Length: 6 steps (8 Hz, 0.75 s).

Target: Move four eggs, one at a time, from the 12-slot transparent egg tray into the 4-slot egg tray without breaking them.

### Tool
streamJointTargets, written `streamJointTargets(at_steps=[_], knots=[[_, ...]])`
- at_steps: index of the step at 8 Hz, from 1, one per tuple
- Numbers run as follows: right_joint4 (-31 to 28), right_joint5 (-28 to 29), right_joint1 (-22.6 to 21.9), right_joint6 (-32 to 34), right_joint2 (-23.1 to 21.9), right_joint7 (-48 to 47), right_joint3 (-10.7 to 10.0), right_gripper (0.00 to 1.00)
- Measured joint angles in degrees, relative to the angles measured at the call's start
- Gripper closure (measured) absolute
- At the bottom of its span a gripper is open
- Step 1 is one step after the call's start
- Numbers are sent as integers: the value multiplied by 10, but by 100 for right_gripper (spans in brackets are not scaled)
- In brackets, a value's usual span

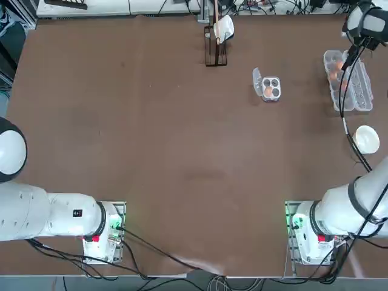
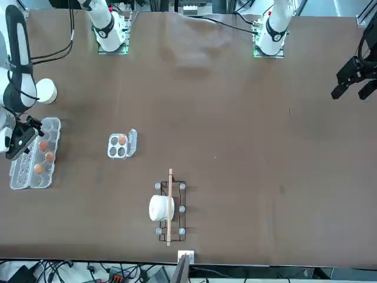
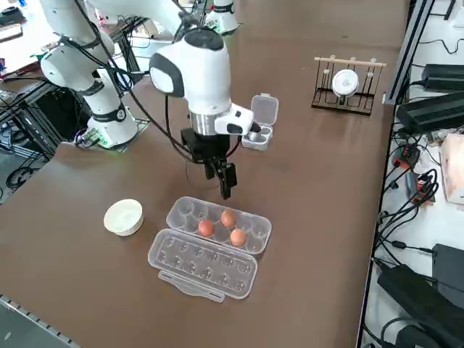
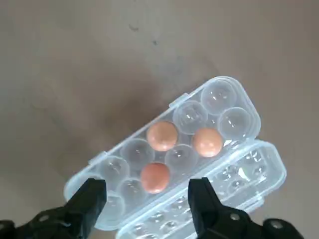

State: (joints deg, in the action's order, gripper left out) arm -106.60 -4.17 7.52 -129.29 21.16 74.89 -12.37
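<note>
Three eggs (image 4: 162, 136) sit in the long clear carton (image 3: 176, 222), right of the small tray (image 1: 257, 79), which holds one egg (image 1: 268, 91). Carton's long axis runs roughly near to far. The right gripper (image 4: 146, 181) hangs above the carton, the three eggs below it; exact sideways offset cannot be told. The right arm is the nearer one. Claw: fingers spread wide, released, touching nothing. Next move, judged: centre over one egg, then descend gently.
</note>
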Motion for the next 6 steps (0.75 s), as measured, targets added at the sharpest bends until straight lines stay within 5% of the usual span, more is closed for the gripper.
streamJointTargets(at_steps=[3, 6], knots=[[1, 85, 10, -30, 41, 166, 1, 0], [4, 88, 10, -39, 52, 230, 3, 2]])
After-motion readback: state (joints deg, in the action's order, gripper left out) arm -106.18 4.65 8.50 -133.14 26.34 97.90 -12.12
